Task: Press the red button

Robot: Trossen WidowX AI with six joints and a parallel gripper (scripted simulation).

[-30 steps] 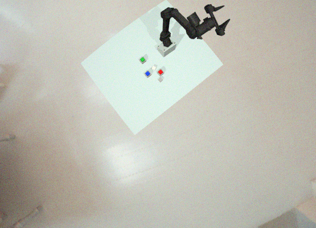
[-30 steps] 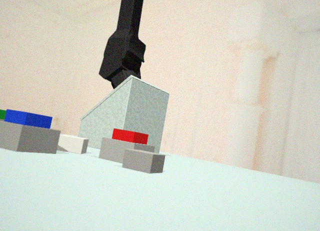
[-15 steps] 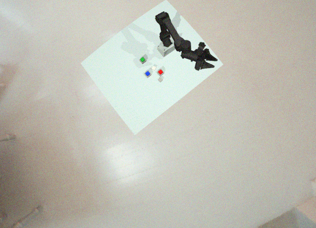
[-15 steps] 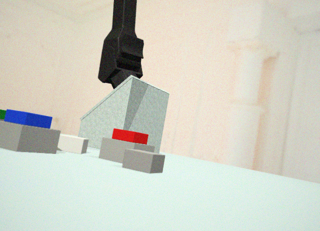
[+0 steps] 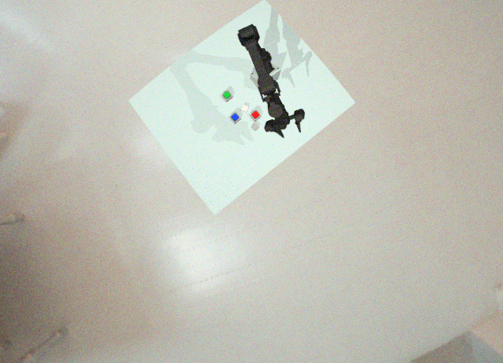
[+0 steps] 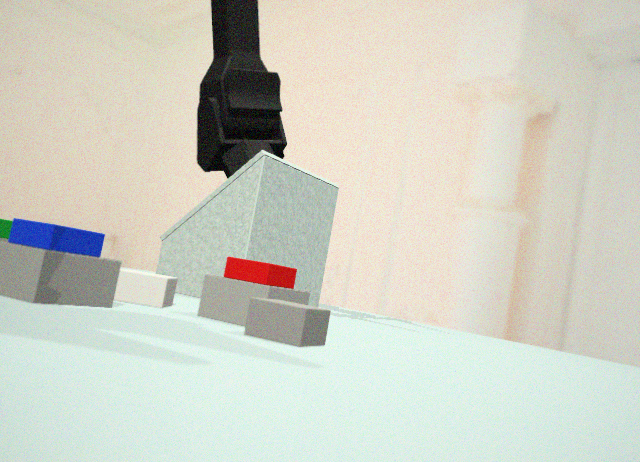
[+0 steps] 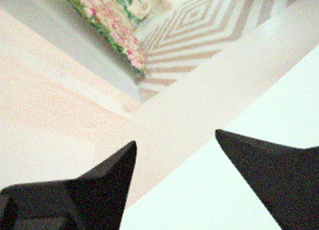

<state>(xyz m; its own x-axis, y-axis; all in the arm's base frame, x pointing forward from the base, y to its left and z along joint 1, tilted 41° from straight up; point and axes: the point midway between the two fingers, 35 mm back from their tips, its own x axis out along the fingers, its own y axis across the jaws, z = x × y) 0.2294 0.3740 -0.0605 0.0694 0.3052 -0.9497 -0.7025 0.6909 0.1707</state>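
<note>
The red button (image 5: 255,114) (image 6: 260,272) sits on a grey base, with its cap standing up from the base. My gripper (image 5: 291,134) (image 7: 175,138) is open and empty. In the top view it shows to the right of the red button, raised above the table, with the fingers apart. The gripper's fingers are not in the exterior view, where only part of the arm shows. The red button is not in the wrist view.
A blue button (image 5: 234,117) (image 6: 54,236) and a green button (image 5: 226,94) (image 6: 4,228) stand left of the red one. A white block (image 5: 244,108) (image 6: 144,287) lies between the buttons. A grey block (image 5: 255,126) (image 6: 281,320) lies close to the red button. A grey wedge (image 6: 206,230) stands behind.
</note>
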